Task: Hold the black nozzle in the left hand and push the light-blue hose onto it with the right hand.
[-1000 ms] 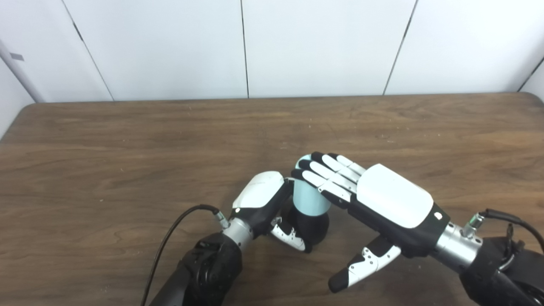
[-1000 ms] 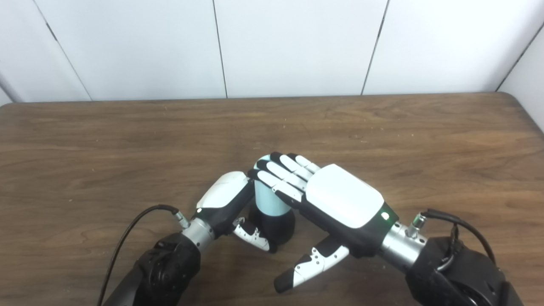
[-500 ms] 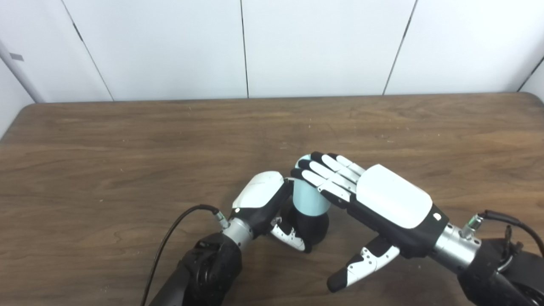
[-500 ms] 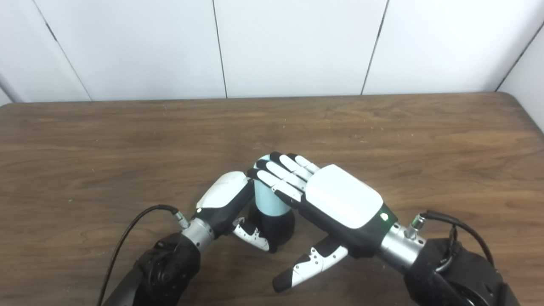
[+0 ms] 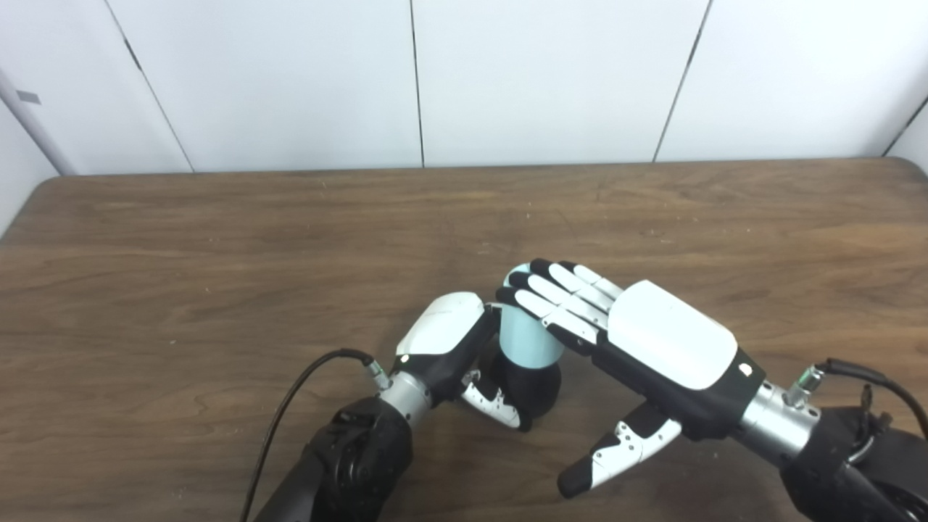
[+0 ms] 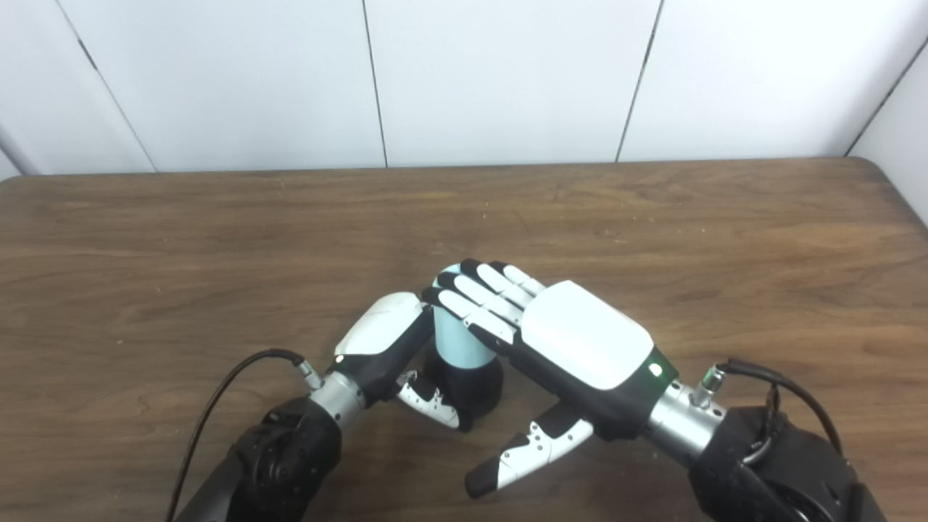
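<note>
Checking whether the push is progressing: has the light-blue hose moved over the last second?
No. The light-blue hose sits at the same spot against the table's wood grain, upright on the black nozzle.

Two head cameras, side by side, looking down over the wooden table (image 5: 217,239).
Both face the white panelled wall (image 6: 507,72) beyond the table's far edge, fairly near the work; the right eye view sits slightly rightward, and they share nearly the whole tabletop, though its near edge seems cut off.
</note>
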